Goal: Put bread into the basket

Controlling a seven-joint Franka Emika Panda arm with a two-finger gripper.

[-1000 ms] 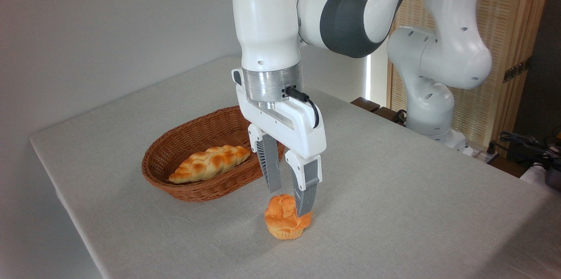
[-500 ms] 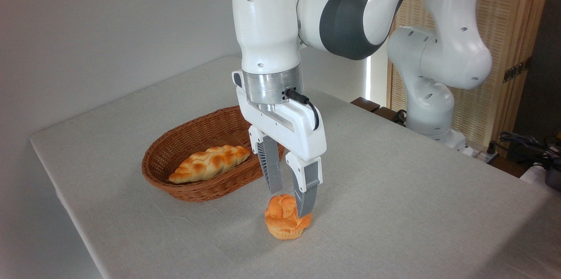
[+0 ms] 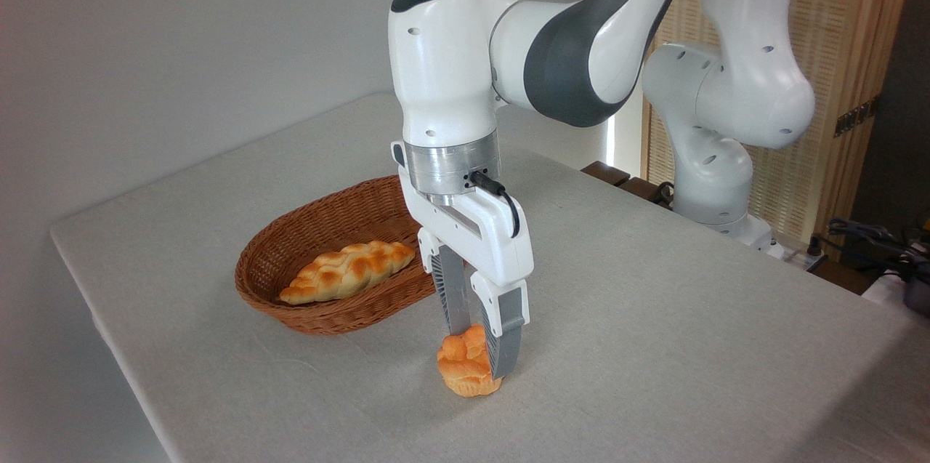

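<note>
Since the earlier frame the gripper [image 3: 481, 347] has descended and its jaws have stayed fully open; they now straddle the bread [image 3: 465, 368] without gripping it; the bread rests on the tabletop [image 3: 654, 347]. The basket [image 3: 320, 303] lies near, at the bread's 10 o'clock, with a braided loaf [image 3: 347, 271] inside. Bare tabletop extends at 3 o'clock; the tabletop's near edge runs at 7 o'clock.
</note>
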